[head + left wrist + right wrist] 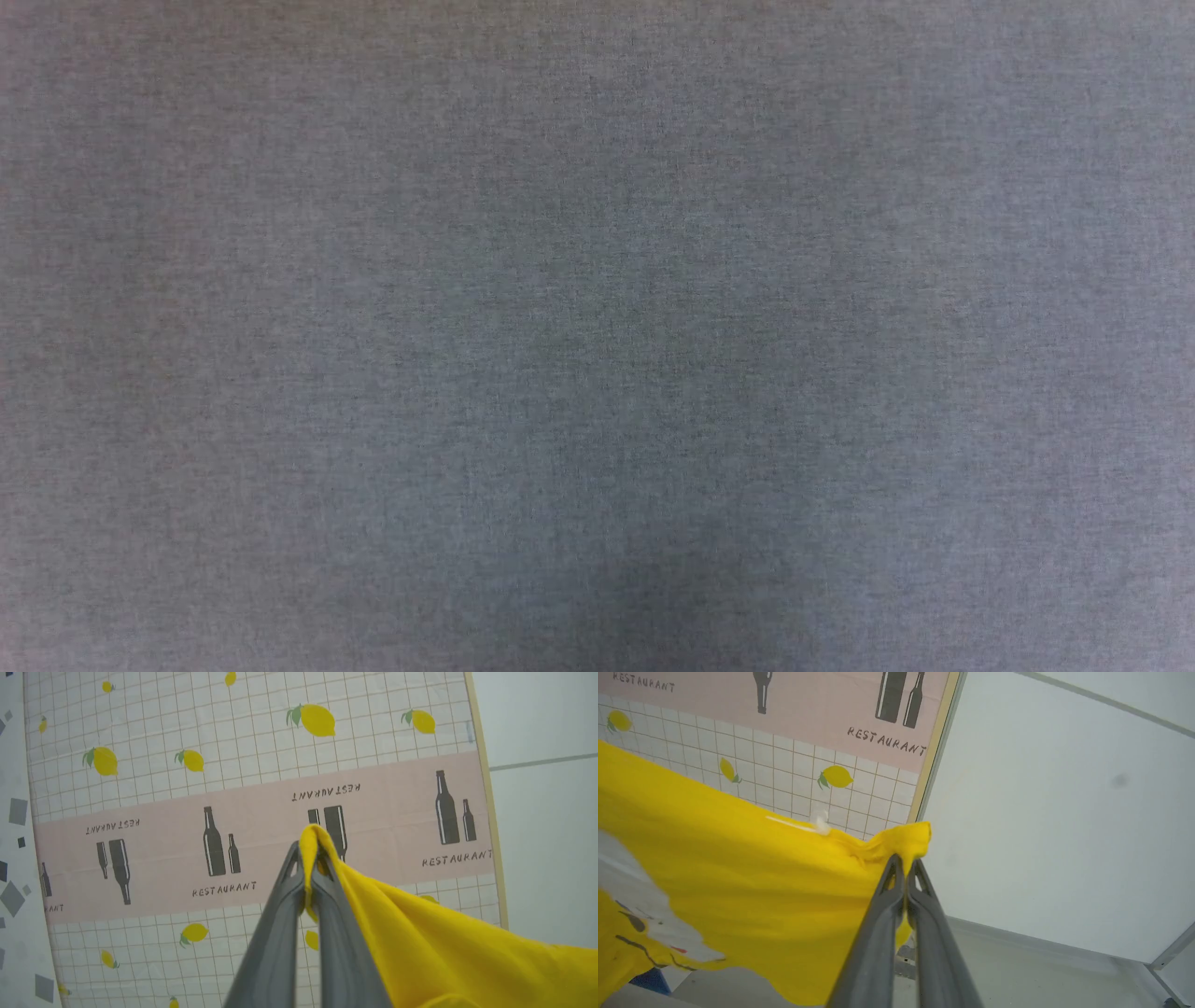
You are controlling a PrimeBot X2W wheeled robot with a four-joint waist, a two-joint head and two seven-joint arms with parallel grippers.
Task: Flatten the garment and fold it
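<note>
Your left gripper (pixel 308 858) and right gripper (pixel 905 863) each clamp an edge of the yellow T-shirt (pixel 738 872), hanging mid-flatten; next, lower it smoothly onto the grey surface (pixel 597 336).

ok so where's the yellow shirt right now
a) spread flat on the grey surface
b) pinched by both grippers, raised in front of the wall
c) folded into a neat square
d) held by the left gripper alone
b: the left gripper is shut on a fold of the garment, the right gripper is shut on another bunched edge, and the cloth hangs in front of the lemon-print wall.
</note>
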